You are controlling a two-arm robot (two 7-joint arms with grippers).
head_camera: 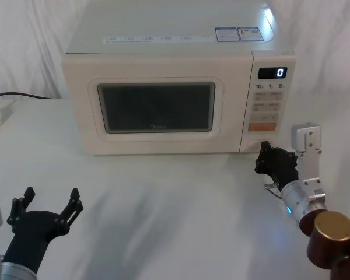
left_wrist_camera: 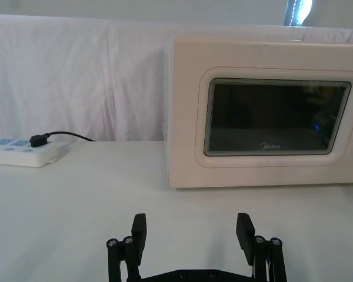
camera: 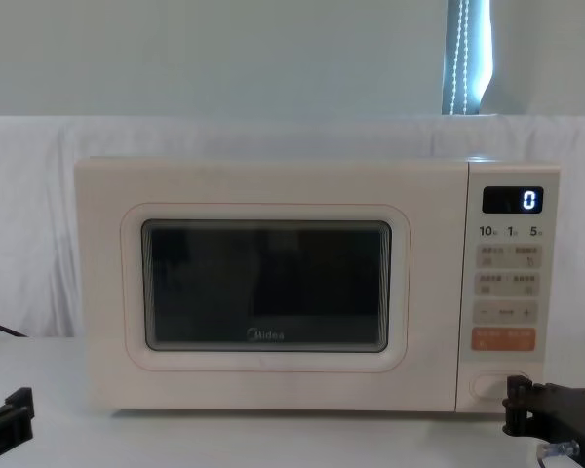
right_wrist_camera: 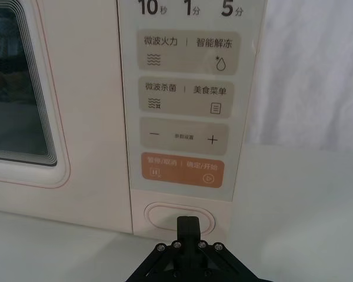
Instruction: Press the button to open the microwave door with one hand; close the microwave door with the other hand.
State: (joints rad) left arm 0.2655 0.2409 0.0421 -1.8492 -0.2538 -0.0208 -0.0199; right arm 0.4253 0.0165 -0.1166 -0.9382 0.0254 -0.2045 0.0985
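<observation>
The cream microwave stands at the back of the table with its door [head_camera: 157, 108] [camera: 263, 288] shut, dark window and grey logo facing me. The pill-shaped button [right_wrist_camera: 179, 216] [camera: 489, 384] sits at the bottom of the control panel. My right gripper [head_camera: 262, 157] [right_wrist_camera: 187, 226] is shut, its joined fingertips pointing at the button from very close; I cannot tell whether they touch it. My left gripper [head_camera: 49, 204] [left_wrist_camera: 192, 229] hangs open and empty over the table's near left, well short of the door [left_wrist_camera: 276, 117].
An orange key [right_wrist_camera: 182, 170] and small cream keys sit above the button, and the display [head_camera: 272, 73] reads 0. A white power strip [left_wrist_camera: 20, 153] with a black cable lies at the far left. White cloth hangs behind the table.
</observation>
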